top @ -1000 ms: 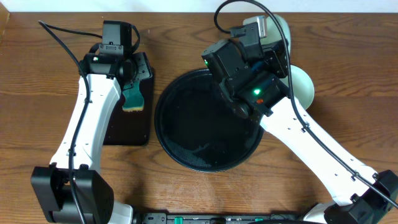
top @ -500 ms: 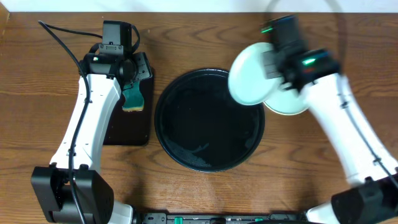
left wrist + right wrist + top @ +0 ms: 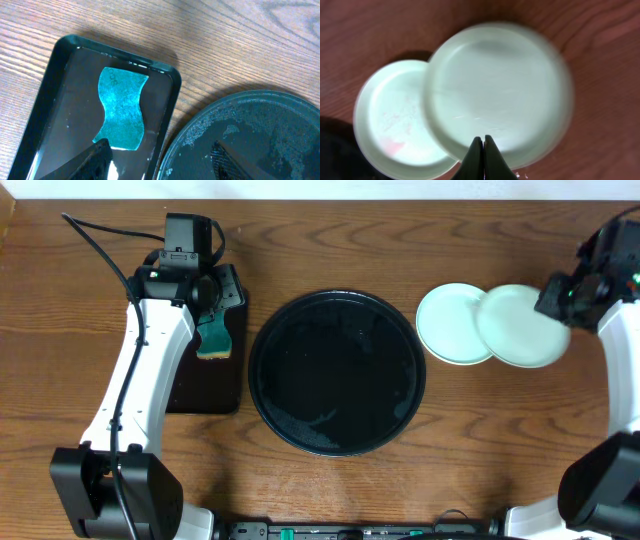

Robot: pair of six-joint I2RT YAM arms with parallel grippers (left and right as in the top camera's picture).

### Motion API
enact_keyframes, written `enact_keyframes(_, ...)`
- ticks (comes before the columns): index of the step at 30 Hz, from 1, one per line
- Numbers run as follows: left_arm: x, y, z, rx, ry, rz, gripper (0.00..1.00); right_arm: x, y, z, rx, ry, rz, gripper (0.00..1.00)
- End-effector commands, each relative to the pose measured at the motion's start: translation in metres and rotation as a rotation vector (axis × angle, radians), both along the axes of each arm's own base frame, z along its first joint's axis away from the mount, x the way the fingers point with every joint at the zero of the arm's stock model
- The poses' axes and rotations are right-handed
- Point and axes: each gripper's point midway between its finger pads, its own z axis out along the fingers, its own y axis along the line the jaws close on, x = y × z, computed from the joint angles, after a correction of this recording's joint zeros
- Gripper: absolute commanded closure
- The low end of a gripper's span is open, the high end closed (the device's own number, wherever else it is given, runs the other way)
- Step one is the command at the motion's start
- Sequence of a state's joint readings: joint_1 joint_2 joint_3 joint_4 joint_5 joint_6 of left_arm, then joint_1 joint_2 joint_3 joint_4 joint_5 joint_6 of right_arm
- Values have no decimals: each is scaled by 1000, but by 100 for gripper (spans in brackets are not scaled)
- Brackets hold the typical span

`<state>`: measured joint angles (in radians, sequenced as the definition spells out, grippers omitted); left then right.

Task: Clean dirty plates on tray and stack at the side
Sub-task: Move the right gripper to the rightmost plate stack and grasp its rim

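- Right gripper (image 3: 482, 146): jaws pinched together on the near rim of the upper mint plate (image 3: 497, 90). The wrist view shows the two dark fingers meeting at that rim.
- Upper mint plate: its face looks clean and slightly blurred. It overlaps the right part of the lower mint plate (image 3: 390, 120). It hangs in the air above that plate.
- Lower mint plate: lies flat on the wooden table (image 3: 500, 440) with a faint pink smear near its lower left edge.
- Left gripper (image 3: 159, 146): jaws spread wide and holding nothing, over the rectangular black tray (image 3: 47, 95).
- Teal sponge (image 3: 121, 107): lies flat inside the rectangular black tray, apart from both left fingers.
- Round black tray (image 3: 270, 330): sits at the table's centre with a wet, speckled film on its floor.
- Edges: both plates are right of the round tray. The lower one's left edge is just beside the tray's rim, and contact cannot be judged. The rectangular tray's long side runs close along the round tray's left rim.
- Open room: bare wood lies in front of the plates and along the front of the table.
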<state>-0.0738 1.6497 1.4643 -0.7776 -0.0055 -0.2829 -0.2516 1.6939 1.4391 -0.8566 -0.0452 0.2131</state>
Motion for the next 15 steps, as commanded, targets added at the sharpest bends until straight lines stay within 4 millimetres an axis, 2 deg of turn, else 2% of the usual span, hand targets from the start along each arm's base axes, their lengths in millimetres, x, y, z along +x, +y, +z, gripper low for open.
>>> enact_keyframes(1, -1, 0, -8, 11, 20, -14, 35, -4, 20, -38, 105, 21, 22, 99)
enact_keyframes(4, -1, 0, -8, 11, 20, -14, 35, -3, 37, -58, 157, -5, 65, 99)
enact_keyframes(7, -1, 0, -8, 11, 20, -14, 35, -5, 46, -69, 169, -8, 87, 99)
enact_keyframes(11, -1, 0, -8, 11, 20, -14, 35, -4, 46, -69, 163, -8, 86, 99)
enact_keyframes(15, -1, 0, -8, 11, 20, -14, 35, -6, 33, -67, 170, -8, 38, 97)
